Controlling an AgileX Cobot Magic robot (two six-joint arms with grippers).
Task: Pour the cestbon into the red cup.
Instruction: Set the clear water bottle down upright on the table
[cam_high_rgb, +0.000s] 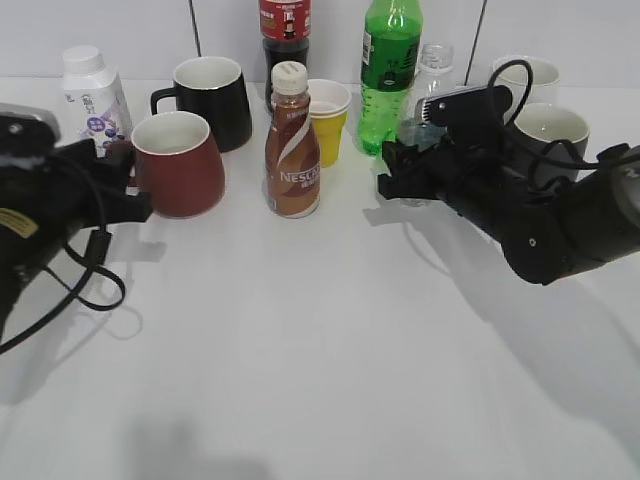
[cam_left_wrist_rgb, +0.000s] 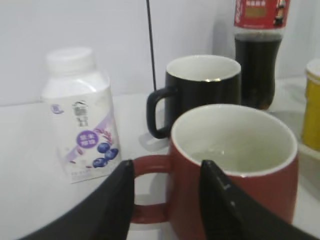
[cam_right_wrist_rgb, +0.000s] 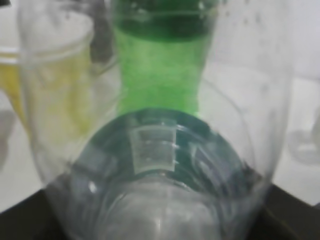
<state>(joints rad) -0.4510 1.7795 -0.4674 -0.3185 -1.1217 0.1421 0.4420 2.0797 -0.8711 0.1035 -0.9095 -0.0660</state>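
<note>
The red cup (cam_high_rgb: 182, 168) stands upright at the left, its handle toward my left gripper (cam_high_rgb: 125, 182). In the left wrist view the open black fingers (cam_left_wrist_rgb: 167, 187) straddle the cup's handle (cam_left_wrist_rgb: 150, 165): one finger is outside the loop, the other in front of the cup wall (cam_left_wrist_rgb: 260, 195). The cestbon (cam_high_rgb: 434, 68), a clear bottle with no cap, stands at the back right. My right gripper (cam_high_rgb: 400, 170) is around its lower part. In the right wrist view the bottle (cam_right_wrist_rgb: 155, 165) fills the frame, with dark fingers (cam_right_wrist_rgb: 160, 225) pressed on both sides.
A black mug (cam_high_rgb: 215, 95), a white milk bottle (cam_high_rgb: 92, 92) and a cola bottle (cam_high_rgb: 285, 30) stand behind the cup. A brown Nescafe bottle (cam_high_rgb: 292, 145), a yellow cup (cam_high_rgb: 328, 118) and a green soda bottle (cam_high_rgb: 390, 70) stand mid-table. Two more mugs (cam_high_rgb: 550, 125) are far right.
</note>
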